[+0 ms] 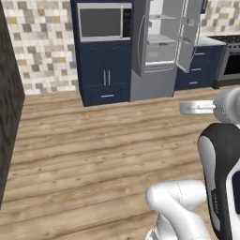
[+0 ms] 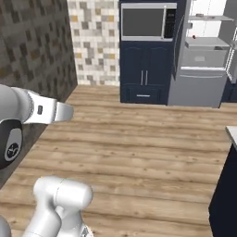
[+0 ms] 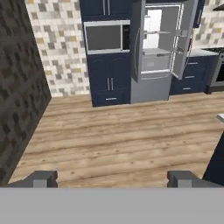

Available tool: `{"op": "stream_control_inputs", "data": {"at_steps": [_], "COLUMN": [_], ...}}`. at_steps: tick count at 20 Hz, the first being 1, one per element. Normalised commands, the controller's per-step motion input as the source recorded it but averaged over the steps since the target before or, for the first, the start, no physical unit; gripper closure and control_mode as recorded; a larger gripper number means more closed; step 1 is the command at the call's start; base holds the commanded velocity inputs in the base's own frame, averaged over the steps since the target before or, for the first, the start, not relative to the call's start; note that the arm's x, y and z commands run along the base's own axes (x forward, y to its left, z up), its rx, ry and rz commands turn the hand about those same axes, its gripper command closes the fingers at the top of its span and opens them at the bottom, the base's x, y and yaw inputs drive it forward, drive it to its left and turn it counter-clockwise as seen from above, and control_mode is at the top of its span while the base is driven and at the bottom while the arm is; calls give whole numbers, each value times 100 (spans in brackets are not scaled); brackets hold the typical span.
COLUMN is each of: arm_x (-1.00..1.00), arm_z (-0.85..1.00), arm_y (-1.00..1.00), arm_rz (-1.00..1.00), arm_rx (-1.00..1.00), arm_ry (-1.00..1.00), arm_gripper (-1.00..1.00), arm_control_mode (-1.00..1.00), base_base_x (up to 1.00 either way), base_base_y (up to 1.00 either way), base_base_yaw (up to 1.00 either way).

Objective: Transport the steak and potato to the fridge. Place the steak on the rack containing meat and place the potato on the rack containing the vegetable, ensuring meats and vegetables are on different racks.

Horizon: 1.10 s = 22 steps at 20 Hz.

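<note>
The fridge (image 3: 159, 48) stands far across the room with both doors swung open, its white racks (image 3: 156, 51) showing; it also appears as the fridge (image 1: 161, 47) and the fridge (image 2: 203, 51) in the base views. What lies on the racks is too small to tell. The steak and the potato are out of view. My gripper (image 3: 113, 179) points toward the fridge from a distance, open, with nothing between its fingertips (image 3: 41, 178).
A microwave (image 3: 104, 37) sits in dark blue cabinets (image 3: 107, 78) left of the fridge. A stove (image 1: 229, 61) is to the right. A dark wall (image 3: 17, 96) runs along the left. A counter corner (image 2: 231, 134) juts in near right. Wooden floor (image 3: 113, 131) lies between.
</note>
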Motion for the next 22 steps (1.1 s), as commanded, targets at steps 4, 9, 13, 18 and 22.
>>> {"op": "stream_control_inputs", "data": {"at_steps": [4,9,13,18,22], "arm_x": [0,0,0,0,0], "arm_z": [0,0,0,0,0], "arm_y": [0,0,0,0,0], "arm_rz": [0,0,0,0,0], "arm_rx": [0,0,0,0,0], "arm_ry": [0,0,0,0,0], "arm_gripper": [-100,-100,-100,-100,-100], "arm_control_mode": [100,100,100,100,100], "base_base_x": [-100,-100,-100,-100,-100], "base_base_y": [9,0,0,0,0], "base_base_yaw": [0,0,0,0,0]}}
